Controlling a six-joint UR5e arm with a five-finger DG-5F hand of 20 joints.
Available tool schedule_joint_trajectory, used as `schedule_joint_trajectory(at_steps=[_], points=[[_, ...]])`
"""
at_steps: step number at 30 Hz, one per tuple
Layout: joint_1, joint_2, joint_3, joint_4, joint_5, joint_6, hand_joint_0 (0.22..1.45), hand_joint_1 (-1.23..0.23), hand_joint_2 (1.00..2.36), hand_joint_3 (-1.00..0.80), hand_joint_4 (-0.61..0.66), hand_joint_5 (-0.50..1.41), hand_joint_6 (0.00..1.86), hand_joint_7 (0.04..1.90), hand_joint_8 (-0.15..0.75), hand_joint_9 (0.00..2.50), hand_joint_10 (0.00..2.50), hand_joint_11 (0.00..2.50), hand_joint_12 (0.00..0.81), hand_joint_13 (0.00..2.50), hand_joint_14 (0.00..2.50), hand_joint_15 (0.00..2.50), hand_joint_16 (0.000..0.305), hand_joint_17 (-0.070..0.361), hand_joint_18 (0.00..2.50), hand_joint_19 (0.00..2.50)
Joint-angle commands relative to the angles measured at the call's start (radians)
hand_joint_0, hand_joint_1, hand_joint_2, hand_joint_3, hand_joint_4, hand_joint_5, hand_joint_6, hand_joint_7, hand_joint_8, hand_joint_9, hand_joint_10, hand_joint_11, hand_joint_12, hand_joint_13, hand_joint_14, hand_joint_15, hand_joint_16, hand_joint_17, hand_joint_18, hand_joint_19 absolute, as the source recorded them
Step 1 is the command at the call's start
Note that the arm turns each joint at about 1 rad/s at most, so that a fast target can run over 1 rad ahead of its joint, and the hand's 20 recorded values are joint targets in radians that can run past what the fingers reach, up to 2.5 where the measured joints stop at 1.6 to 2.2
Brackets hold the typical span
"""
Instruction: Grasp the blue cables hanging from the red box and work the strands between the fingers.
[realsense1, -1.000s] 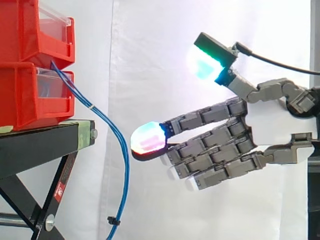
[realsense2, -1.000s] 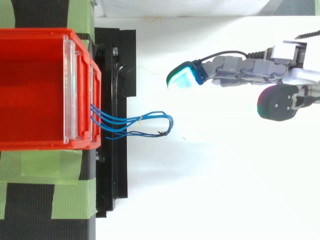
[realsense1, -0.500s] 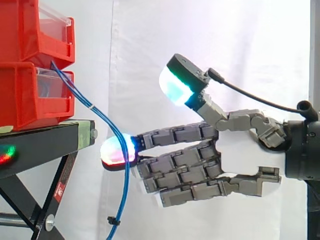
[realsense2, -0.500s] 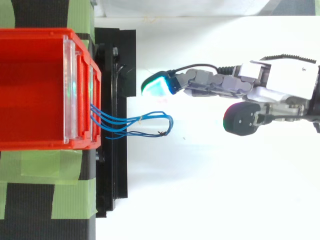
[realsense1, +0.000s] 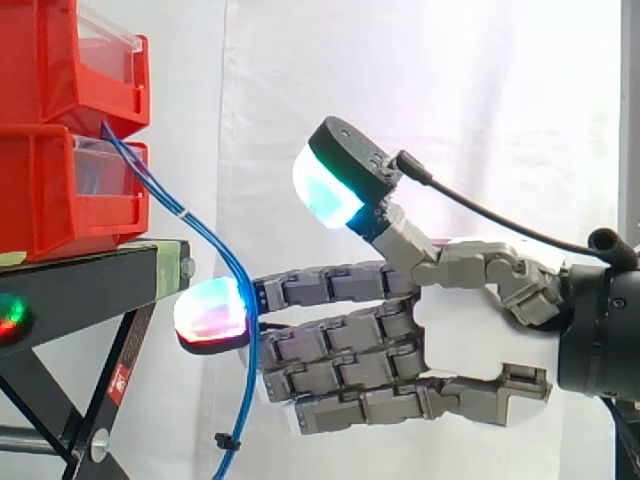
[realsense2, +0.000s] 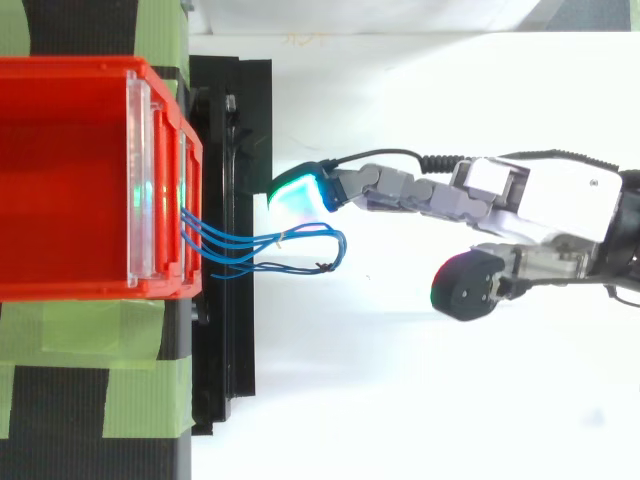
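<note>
**Open hand at the blue cables, nothing gripped**

You see one hand (realsense1: 470, 320) coming in from the right, with its fingers straight and stacked close together and its thumb lifted well apart above them. It holds nothing. One glowing fingertip (realsense1: 212, 312) is just beside the blue cables (realsense1: 181, 211); if it touches them, I cannot tell.

The cables come out of the front of the lower of two red bins (realsense1: 50, 190) and hang down in a loop past the edge of the one black stand (realsense1: 80, 290). From above you can count about four strands.
</note>
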Motion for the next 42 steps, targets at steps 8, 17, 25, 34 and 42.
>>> schedule_joint_trajectory(at_steps=[8, 17, 25, 34, 42], points=[[0.014, -0.057, 0.035, 0.030, 0.021, 0.043, 0.63, -0.29, 1.00, -1.00, 0.17, -0.41, 0.01, 0.69, 0.318, 0.04, 0.00, 0.18, 0.362, 0.00, 0.00, 0.21, 0.067, 0.151, 0.00, 0.25], [0.020, -0.099, 0.061, 0.038, 0.018, 0.038, 0.63, -0.29, 1.00, -1.00, 0.17, -0.41, 0.01, 0.69, 0.323, 0.07, 0.00, 0.19, 0.364, 0.00, 0.00, 0.21, 0.067, 0.151, 0.00, 0.25], [0.021, -0.114, 0.082, 0.045, 0.020, 0.041, 0.63, -0.29, 1.00, -1.00, 0.17, -0.40, 0.01, 0.69, 0.326, 0.10, 0.00, 0.20, 0.365, 0.00, 0.00, 0.22, 0.067, 0.152, 0.00, 0.26], [0.021, -0.183, 0.130, 0.050, 0.012, 0.094, 0.63, -0.32, 1.00, -1.00, 0.19, -0.36, 0.00, 0.68, 0.342, 0.18, 0.00, 0.17, 0.375, 0.00, 0.00, 0.20, 0.069, 0.154, 0.00, 0.23], [0.021, -0.182, 0.128, 0.029, -0.020, 0.112, 0.64, -0.33, 1.00, -1.00, 0.19, -0.35, 0.00, 0.67, 0.344, 0.20, 0.00, 0.19, 0.376, 0.00, 0.00, 0.20, 0.069, 0.155, 0.00, 0.24]])
